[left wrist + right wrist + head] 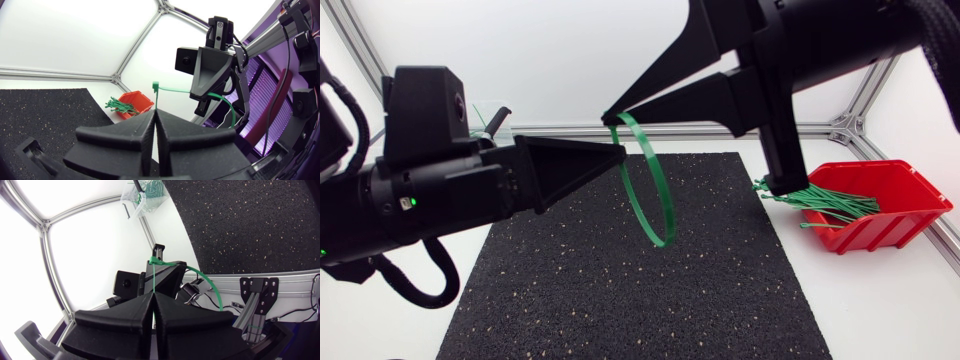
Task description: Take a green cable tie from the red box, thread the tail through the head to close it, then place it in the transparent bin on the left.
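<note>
Mat [620,290] is lying mid-table [880,310]. Box [905,195] is sitting just R of the mat, toward the far side, w/ spare ties [825,205] lying in it and poking over its L rim. Bin [480,115] is standing far L, behind the L arm, off the mat. Cable tie [666,200] is hanging as a loop over the mat's ctr. L gripper [620,155] is pinching it from the L, R gripper [610,115] from the R, just above the L one, both at the loop's top.

Our head camera looks down on the black mat [620,300]; our wrist cameras face each other closely, sharing the green cable tie [155,86]
</note>
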You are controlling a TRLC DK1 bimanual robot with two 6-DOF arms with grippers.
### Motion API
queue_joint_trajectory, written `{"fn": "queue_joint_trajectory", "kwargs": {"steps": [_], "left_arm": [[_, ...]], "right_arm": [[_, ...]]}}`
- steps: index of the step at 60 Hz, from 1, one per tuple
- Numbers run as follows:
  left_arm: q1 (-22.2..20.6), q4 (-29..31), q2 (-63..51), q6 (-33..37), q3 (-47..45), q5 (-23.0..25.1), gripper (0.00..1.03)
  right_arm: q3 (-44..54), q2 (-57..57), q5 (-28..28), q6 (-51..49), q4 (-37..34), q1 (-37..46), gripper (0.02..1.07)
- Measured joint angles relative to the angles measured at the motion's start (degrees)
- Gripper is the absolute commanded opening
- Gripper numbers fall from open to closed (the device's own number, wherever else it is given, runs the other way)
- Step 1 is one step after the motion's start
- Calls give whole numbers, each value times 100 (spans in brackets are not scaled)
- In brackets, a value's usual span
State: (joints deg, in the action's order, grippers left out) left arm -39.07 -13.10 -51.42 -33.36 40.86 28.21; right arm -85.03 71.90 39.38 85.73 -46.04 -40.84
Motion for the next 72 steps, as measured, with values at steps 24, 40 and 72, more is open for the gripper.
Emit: {"fn": "queue_joint_trajectory", "kwargs": {"steps": [24, 40, 72], "left_arm": [[0, 0, 0, 0, 0, 2, 3], [0, -7, 2, -2, 0, 0, 3], [146, -153, 66, -9, 0, 0, 3]], "right_arm": [[31, 0, 2, 0, 63, 0, 8], [39, 0, 2, 0, 136, 2, 8], [144, 11, 70, 0, 173, 50, 8]]}}
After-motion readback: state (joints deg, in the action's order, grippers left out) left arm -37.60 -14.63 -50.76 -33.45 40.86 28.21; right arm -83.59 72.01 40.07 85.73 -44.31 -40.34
